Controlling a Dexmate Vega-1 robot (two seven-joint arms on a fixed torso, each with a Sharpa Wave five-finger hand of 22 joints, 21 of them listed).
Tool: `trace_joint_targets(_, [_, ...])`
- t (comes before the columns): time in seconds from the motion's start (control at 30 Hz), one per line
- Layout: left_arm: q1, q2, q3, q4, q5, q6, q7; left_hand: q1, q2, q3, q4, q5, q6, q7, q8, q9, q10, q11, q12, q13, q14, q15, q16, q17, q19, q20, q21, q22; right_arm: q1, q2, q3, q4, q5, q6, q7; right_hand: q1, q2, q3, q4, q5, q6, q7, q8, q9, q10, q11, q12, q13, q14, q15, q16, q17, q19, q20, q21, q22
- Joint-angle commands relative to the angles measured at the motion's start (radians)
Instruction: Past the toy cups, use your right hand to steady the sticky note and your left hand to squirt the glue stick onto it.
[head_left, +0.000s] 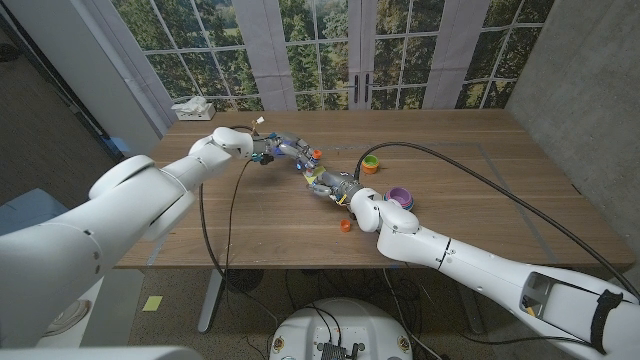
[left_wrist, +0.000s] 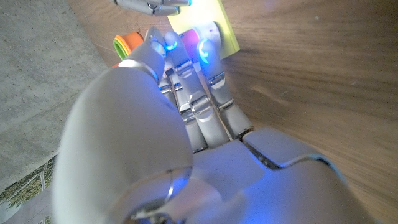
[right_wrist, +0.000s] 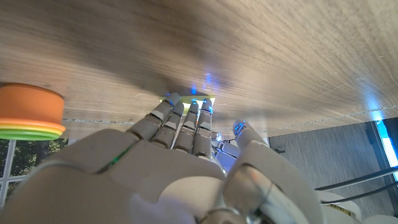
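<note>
Near the middle of the head view, the yellow sticky note is pressed down by the right hand's extended fingertips. The glue stick is gripped in the left hand over the note's edge.

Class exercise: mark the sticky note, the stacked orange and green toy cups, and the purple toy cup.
sticky note (left_wrist: 227, 34), left wrist view, bare yellow corner.
stacked toy cups (right_wrist: 28, 112), right wrist view, orange side wall.
purple toy cup (head_left: 401, 196), head view, rim.

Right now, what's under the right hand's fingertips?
The yellow-green sticky note on the wooden table. Only its near edge shows past the right hand; the rest is covered by the fingers.
</note>
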Motion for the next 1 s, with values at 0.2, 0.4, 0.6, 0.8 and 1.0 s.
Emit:
trace_joint_targets(0.2, [-0.028,-0.05,0.039,0.067,0.016,-0.016,0.043,0.031,0.036,0.007,-0.003,0.004,0.096,-0.07,0.008,0.004,0.149,-0.147,0.001,-0.005,-0.004,-0.042,-0.005,0.005,0.007,-0.111,-0.003,0.003,-0.003,-0.015,0.002,-0.013,0.019,0.005,0.004,-0.01,0.002,0.004,0.009,-0.003,0.011,0.006,-0.001,0.001,0.011,0.001,0.003,-0.001,0.013,-0.11,-0.005,-0.003,0.017,-0.044,0.0,0.006])
trace_joint_targets(0.4, [-0.025,-0.057,0.042,0.068,0.012,-0.033,0.058,0.032,0.036,0.008,-0.004,0.004,0.098,-0.07,0.008,0.004,0.147,-0.143,-0.001,-0.006,-0.004,-0.042,-0.006,0.005,0.007,-0.111,-0.005,0.003,-0.007,-0.021,0.002,-0.021,0.023,0.006,0.006,-0.015,0.002,0.004,0.013,-0.004,0.011,0.006,-0.001,0.001,0.011,0.002,0.003,-0.001,0.014,-0.109,-0.006,-0.004,0.02,-0.047,-0.001,0.006])
trace_joint_targets(0.6, [-0.019,-0.071,0.044,0.073,0.004,-0.031,0.08,0.033,0.036,0.007,-0.004,0.003,0.099,-0.071,0.009,0.004,0.15,-0.148,-0.001,-0.007,-0.004,-0.042,-0.007,0.005,0.007,-0.112,-0.007,0.003,-0.012,-0.028,0.003,-0.031,0.022,0.005,0.006,-0.018,0.001,0.003,0.014,-0.004,0.011,0.007,-0.002,0.001,0.011,0.002,0.002,-0.001,0.015,-0.109,-0.007,-0.005,0.02,-0.048,-0.002,0.006])
trace_joint_targets(0.8, [-0.007,-0.073,0.039,0.072,-0.005,-0.063,0.099,0.032,0.038,0.007,-0.003,0.002,0.098,-0.07,0.009,0.004,0.147,-0.146,-0.003,-0.008,-0.004,-0.042,-0.008,0.005,0.006,-0.111,-0.01,0.002,-0.015,-0.033,0.004,-0.04,0.026,0.0,0.016,-0.021,0.001,0.003,0.015,-0.005,0.011,0.009,-0.002,0.0,0.012,0.002,0.002,-0.001,0.016,-0.108,-0.008,-0.006,0.022,-0.05,-0.003,0.006])
trace_joint_targets(1.0, [-0.001,-0.078,0.031,0.074,-0.017,-0.062,0.108,0.031,0.038,0.007,-0.003,0.001,0.098,-0.072,0.009,0.004,0.148,-0.149,-0.004,-0.008,-0.005,-0.042,-0.009,0.005,0.005,-0.11,-0.012,0.002,-0.012,-0.034,-0.001,-0.042,0.024,-0.004,0.024,-0.022,0.0,0.003,0.014,-0.005,0.013,0.01,-0.003,0.0,0.013,0.002,0.002,-0.001,0.017,-0.107,-0.009,-0.007,0.023,-0.051,-0.004,0.006])
